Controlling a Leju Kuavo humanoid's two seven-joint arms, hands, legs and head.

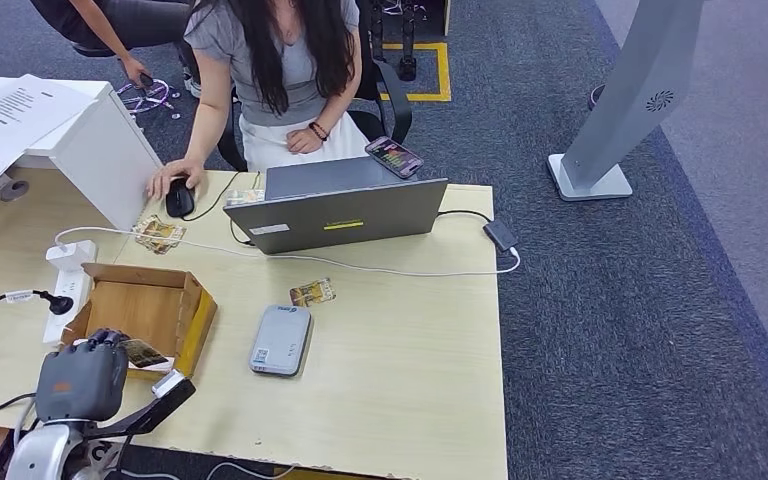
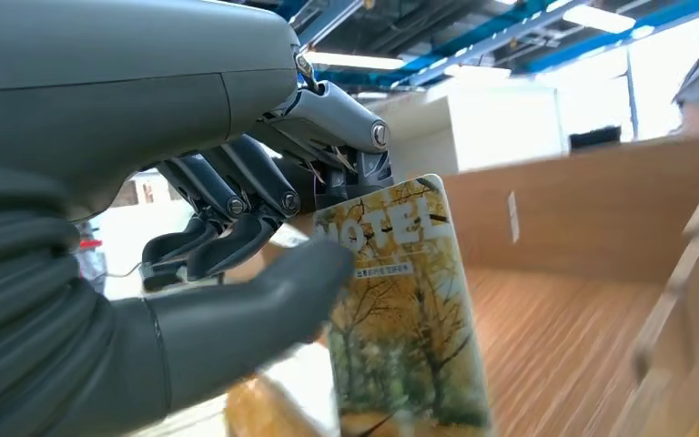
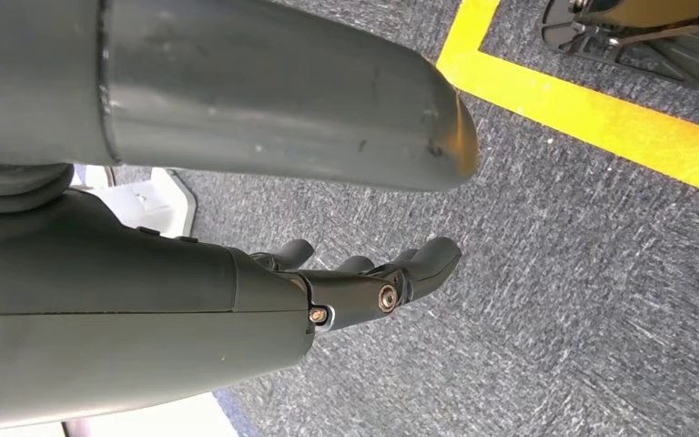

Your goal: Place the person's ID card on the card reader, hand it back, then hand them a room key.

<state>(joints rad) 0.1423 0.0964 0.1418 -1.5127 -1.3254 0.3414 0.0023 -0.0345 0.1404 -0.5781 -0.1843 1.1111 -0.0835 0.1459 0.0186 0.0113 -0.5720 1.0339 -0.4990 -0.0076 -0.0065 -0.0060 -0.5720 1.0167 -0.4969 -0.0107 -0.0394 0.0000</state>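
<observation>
Office carpet and a pale wooden worktop (image 1: 390, 380) set the scene, with a person (image 1: 275, 70) seated across at twelve o'clock behind an open laptop (image 1: 345, 215). At the worktop's seven o'clock corner, a room key card (image 2: 405, 309) printed with autumn trees and the word HOTEL is pinched between the thumb and darker fingers (image 2: 237, 241) of the robot's left hand (image 1: 85, 375), just above the open cardboard box (image 1: 145, 305). The card looks thin, stiff, light and glossy, so it could slide out of a loose pinch; the hold sits near one short end, which seems sensible, leaving the far end free for the person to take. A grey card reader (image 1: 281, 340) lies flat at three o'clock of the box, and another printed card (image 1: 312, 292) rests just beyond it, toward the laptop; whether that is the ID card cannot be told. The person's hand rests on a mouse (image 1: 179, 198) at eleven o'clock. The right hand (image 3: 364, 278) hangs over grey carpet beside a yellow floor line (image 3: 601, 118), fingers loosely extended and holding nothing.
</observation>
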